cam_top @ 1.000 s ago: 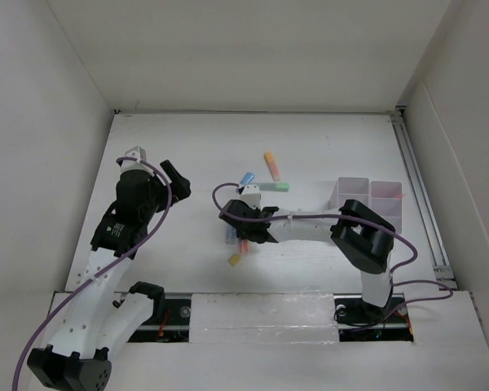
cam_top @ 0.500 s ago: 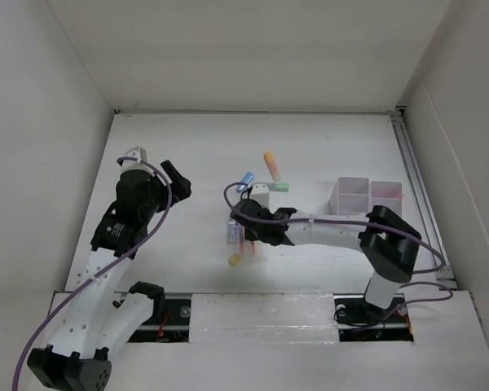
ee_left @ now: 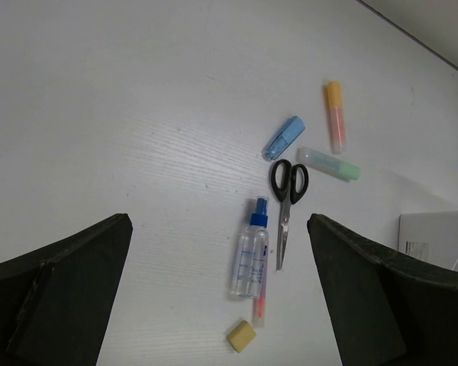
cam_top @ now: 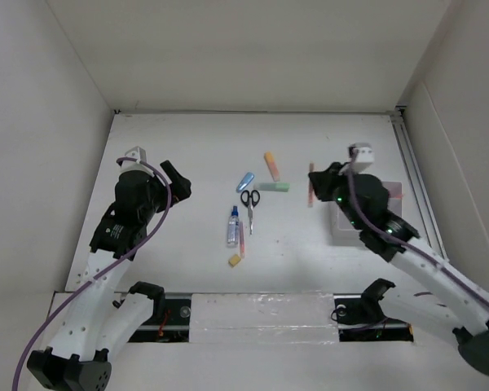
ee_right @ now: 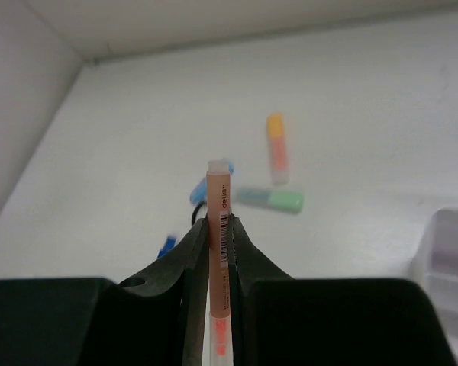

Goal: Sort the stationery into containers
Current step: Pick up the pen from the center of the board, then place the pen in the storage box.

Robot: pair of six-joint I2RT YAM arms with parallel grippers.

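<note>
My right gripper (cam_top: pixel 313 184) is shut on a thin orange pen (cam_top: pixel 310 186) and holds it above the table, just left of the translucent white bins (cam_top: pixel 396 192). The right wrist view shows the pen (ee_right: pixel 218 229) upright between the jaws. In the middle of the table lie an orange marker (cam_top: pixel 271 165), a green marker (cam_top: pixel 274 186), a blue marker (cam_top: pixel 244 181), black-handled scissors (cam_top: pixel 249 204), a blue-capped glue bottle (cam_top: pixel 233 228) with a second orange pen (cam_top: pixel 242 237) beside it, and a yellow eraser (cam_top: pixel 235 261). My left gripper (cam_top: pixel 176 181) is open and empty, left of them.
White walls enclose the table on three sides. My right arm covers part of the bins. A metal rail (cam_top: pixel 416 179) runs along the right edge. The left wrist view shows a bin corner (ee_left: pixel 439 240) at its right.
My right arm has pulled back from the item cluster to the right, carrying an orange pen up toward the bins. The scissors and bottle are now uncovered. The left arm has not moved.
</note>
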